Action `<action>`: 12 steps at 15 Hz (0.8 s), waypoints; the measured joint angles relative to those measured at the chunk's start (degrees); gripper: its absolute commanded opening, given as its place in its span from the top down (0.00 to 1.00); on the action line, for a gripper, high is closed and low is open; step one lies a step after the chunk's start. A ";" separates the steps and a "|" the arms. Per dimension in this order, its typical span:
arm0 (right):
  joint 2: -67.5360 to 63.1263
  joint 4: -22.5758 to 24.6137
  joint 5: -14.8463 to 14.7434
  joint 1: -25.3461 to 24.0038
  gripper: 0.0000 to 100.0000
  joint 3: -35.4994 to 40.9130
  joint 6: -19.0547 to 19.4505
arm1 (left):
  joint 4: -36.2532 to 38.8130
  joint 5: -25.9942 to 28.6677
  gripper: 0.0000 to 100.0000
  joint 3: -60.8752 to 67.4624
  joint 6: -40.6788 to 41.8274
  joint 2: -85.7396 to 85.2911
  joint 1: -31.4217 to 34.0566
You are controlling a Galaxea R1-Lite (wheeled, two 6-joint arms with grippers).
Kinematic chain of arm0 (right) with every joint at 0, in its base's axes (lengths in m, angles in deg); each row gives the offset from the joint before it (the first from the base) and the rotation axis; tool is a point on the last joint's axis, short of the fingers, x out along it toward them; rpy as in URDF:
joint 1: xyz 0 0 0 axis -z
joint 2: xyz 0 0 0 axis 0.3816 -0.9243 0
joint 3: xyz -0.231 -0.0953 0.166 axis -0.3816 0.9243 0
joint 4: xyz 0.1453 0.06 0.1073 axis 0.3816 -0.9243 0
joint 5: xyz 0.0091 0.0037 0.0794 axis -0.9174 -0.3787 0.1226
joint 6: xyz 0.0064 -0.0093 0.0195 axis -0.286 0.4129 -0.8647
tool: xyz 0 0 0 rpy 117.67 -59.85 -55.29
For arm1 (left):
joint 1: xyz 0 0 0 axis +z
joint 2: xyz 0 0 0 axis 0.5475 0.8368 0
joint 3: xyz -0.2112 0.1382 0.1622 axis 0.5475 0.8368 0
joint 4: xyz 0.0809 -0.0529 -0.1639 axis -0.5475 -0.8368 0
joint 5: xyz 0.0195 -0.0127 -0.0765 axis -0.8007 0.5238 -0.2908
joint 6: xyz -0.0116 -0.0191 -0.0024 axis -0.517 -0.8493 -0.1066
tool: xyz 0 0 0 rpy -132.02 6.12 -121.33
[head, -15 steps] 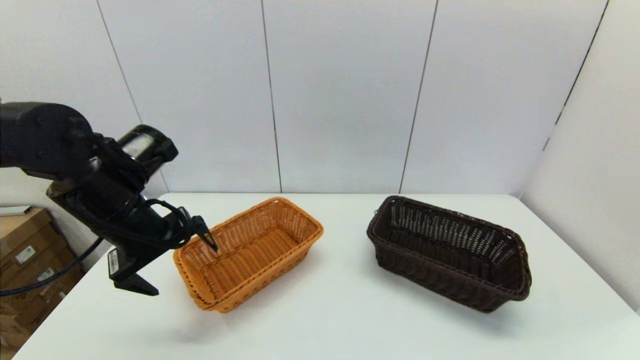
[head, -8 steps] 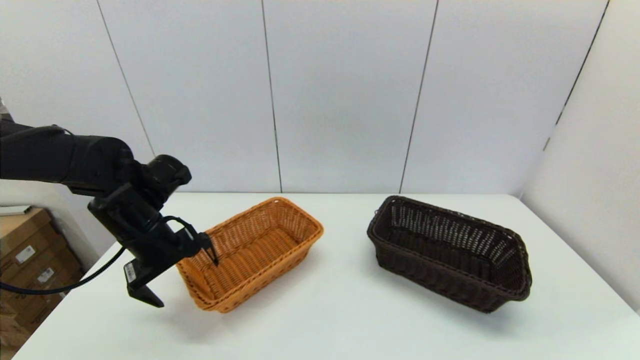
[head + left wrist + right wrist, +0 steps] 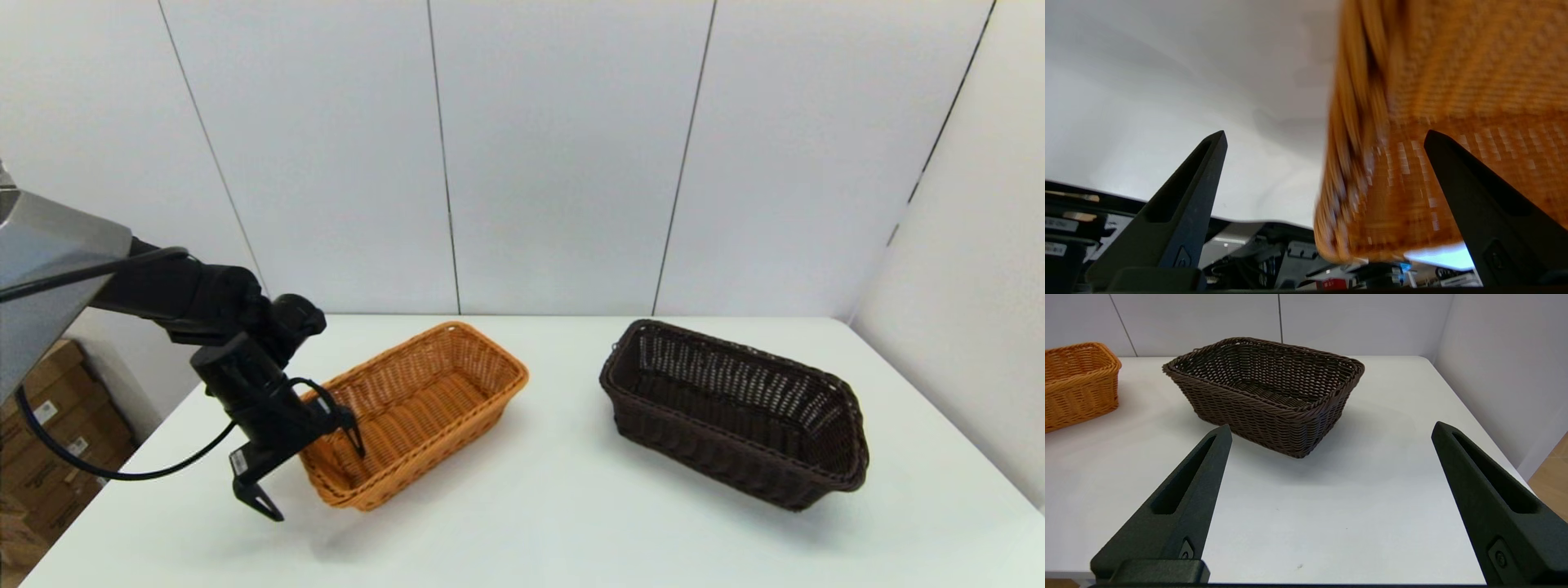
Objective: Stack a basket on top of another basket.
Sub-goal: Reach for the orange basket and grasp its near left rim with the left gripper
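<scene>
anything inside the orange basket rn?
One finger of the open left end effector dips inside the orange-tan basket, the other stays outside its near end wall. The visible floor is bare weave; the near wall and arm hide that corner.

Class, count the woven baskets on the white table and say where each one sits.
2. The orange-tan basket sits on the table's left side, by the left gripper; the dark brown basket sits apart on the right.
</scene>
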 measured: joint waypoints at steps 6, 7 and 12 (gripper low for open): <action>0.00 0.00 0.02 0.00 0.00 0.00 0.01 | 0.59 -2.80 1.00 -2.06 -0.05 3.80 -0.12; -0.02 0.00 0.00 0.00 0.00 0.00 0.01 | 0.61 -3.00 1.00 -2.18 0.02 4.06 -0.23; -0.02 -0.02 0.02 0.00 0.00 0.00 0.01 | 1.69 -1.96 1.00 -2.32 -0.05 3.12 -0.26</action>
